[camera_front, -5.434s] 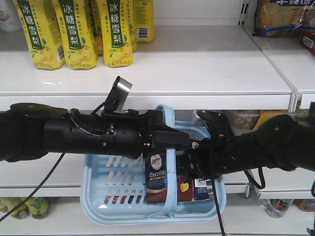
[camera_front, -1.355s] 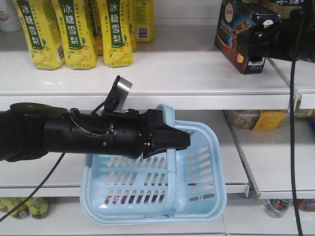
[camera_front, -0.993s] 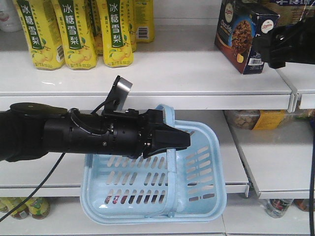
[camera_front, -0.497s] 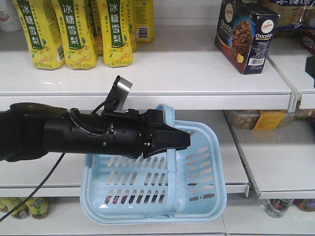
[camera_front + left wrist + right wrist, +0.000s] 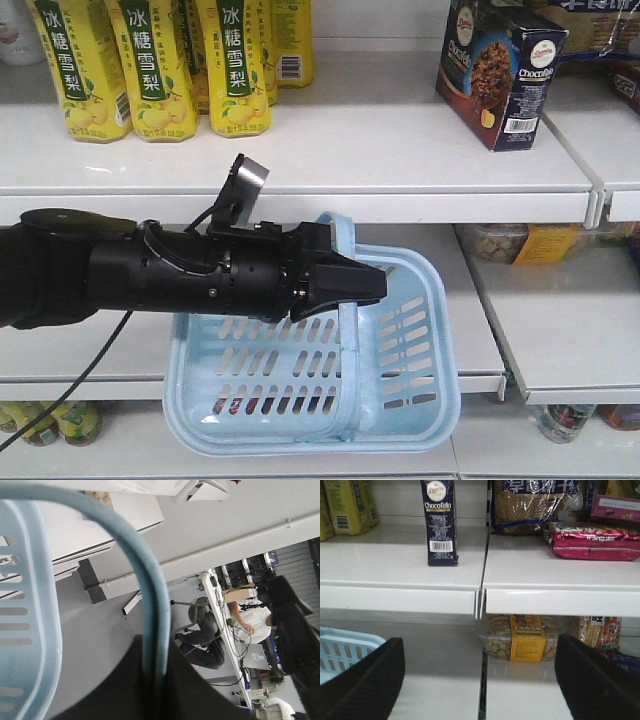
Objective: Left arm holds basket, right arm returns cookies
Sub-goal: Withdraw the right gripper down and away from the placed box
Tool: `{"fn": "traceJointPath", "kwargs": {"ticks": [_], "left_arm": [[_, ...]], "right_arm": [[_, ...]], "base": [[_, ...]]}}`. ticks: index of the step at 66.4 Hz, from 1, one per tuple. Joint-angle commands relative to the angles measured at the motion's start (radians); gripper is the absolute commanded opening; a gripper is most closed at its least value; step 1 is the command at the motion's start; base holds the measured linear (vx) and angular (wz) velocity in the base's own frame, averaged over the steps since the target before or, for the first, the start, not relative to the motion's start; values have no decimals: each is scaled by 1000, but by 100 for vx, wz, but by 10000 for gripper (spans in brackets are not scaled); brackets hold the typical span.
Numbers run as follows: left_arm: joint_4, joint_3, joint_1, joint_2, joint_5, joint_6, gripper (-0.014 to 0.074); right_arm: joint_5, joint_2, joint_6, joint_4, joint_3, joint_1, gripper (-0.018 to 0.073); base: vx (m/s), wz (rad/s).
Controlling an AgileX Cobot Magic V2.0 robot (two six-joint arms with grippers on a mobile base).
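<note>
The cookies stood upright on the top shelf, upper right of the front view, free of any grip. The box looked light, stiff and crushable; its 2 broad faces suited a hold. The right gripper was spread apart. The left gripper clamped the basket handle.

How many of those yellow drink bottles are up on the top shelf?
At least 5 show: three yellow bottles in front at the left, and at least two behind. More may be hidden behind them or beyond the picture's edge.
</note>
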Motion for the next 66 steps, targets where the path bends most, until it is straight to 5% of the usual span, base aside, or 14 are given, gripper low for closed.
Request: {"fn": "traceJointPath", "kwargs": {"ticks": [1,14,51,66], "left_arm": [[-110,-37,-3,-51,31,11,-6],[-110,-37,-3,-51,30,11,-6],[-110,-37,-3,-51,30,11,-6],[-110,-37,-3,-51,30,11,-6]], "right_arm": [[-96,-98,2,-6,62,-4,582],[-269,-280,2,-5,207,-4,582],[-305,-291,0,-11,367,-4,579],[-305,-291,0,-11,367,-4,454]], "base": [[0,0],[0,0],[0,0],[0,0]]}}
